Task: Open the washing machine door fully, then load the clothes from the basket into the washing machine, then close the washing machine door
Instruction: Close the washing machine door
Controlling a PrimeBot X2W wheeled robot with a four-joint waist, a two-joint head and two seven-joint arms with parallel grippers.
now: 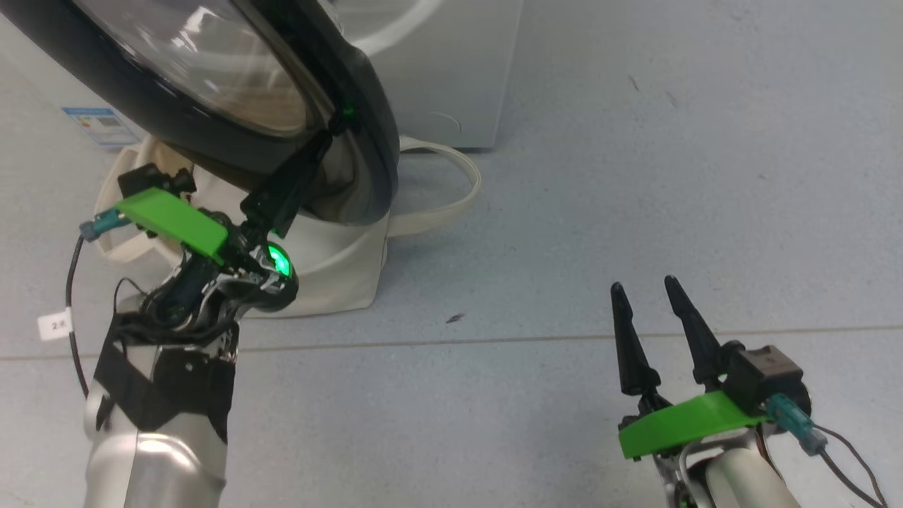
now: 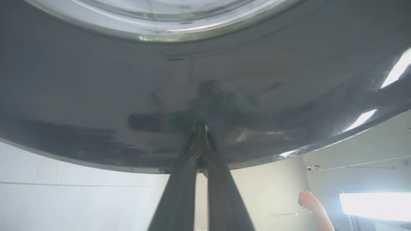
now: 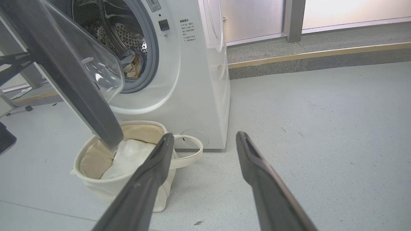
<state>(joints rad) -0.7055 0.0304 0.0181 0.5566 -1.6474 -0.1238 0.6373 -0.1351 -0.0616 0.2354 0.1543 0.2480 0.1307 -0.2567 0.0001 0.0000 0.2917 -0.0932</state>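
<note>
Left fingers (image 2: 191, 154), closed together, touch tip-first the black outer ring of the half-open door (image 1: 370, 113), which hangs over the basket (image 3: 96, 184) with the washing machine (image 3: 192, 80) beyond, so the left arm is nearer; right fingers (image 1: 628, 346) are spread, empty, well apart over the floor (image 1: 635, 176).

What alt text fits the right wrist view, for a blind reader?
A white washing machine stands with its round door swung open above a cream basket holding a white bundle. The right end effector shows two dark fingers, spread apart, in the foreground.
</note>
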